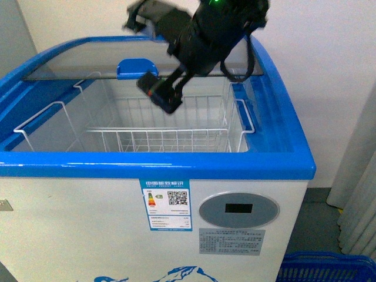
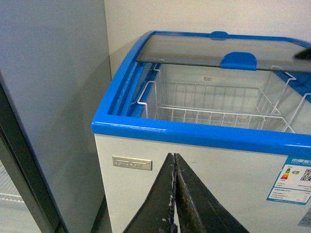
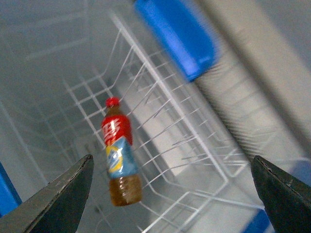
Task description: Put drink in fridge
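Note:
The fridge (image 1: 176,165) is a white chest with a blue rim, and its front glass lid is slid back so the inside is open. The drink (image 3: 119,153), a red-capped bottle of amber liquid with a red label, shows inside the fridge (image 3: 43,87) beside the white wire basket (image 3: 194,145). It is blurred, and no finger touches it. My right gripper (image 3: 171,157) hangs open over the opening, its fingers wide apart with the bottle lower down between them. In the front view the right gripper (image 1: 161,94) reaches down from above and the drink is hidden. My left gripper (image 2: 174,155) is shut on nothing, low before the fridge (image 2: 194,133) front.
A blue lid handle (image 1: 137,67) sits on the slid-back glass (image 2: 194,48). White wire baskets (image 1: 164,141) line the inside. A tall grey cabinet (image 2: 48,97) stands left of the chest. A blue plastic basket (image 1: 329,267) sits on the floor at the lower right.

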Action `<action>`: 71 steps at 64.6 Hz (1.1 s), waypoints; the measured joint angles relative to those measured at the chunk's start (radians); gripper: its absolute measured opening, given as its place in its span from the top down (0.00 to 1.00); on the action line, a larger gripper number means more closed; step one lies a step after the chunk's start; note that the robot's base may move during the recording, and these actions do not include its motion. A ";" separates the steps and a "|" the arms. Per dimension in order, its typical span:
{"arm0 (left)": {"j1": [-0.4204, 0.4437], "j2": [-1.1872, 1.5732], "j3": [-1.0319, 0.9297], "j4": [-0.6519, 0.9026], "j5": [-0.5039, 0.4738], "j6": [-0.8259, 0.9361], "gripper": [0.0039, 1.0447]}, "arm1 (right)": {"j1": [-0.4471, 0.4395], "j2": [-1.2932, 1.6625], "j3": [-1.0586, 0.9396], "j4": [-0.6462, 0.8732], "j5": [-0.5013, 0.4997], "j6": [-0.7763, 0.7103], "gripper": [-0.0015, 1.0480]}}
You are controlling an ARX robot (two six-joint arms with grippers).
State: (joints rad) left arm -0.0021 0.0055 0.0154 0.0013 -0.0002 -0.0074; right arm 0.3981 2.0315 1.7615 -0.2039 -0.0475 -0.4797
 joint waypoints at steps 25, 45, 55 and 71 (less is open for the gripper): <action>0.000 0.000 0.000 0.000 0.000 0.000 0.98 | -0.135 -0.666 -0.586 0.082 0.315 0.424 0.07; 0.000 0.000 0.000 0.000 0.000 0.000 0.98 | 0.005 -1.521 -1.076 -0.009 0.439 0.520 0.25; 0.000 0.000 0.000 0.000 0.000 0.000 0.98 | -0.105 -1.715 -1.282 0.071 0.334 0.493 0.53; 0.000 -0.001 0.000 0.000 0.000 0.000 0.98 | -0.226 -1.805 -1.464 0.124 0.210 0.486 0.91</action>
State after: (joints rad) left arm -0.0021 0.0048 0.0154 0.0013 -0.0006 -0.0074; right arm 0.1719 0.2264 0.2974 -0.0803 0.1623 0.0063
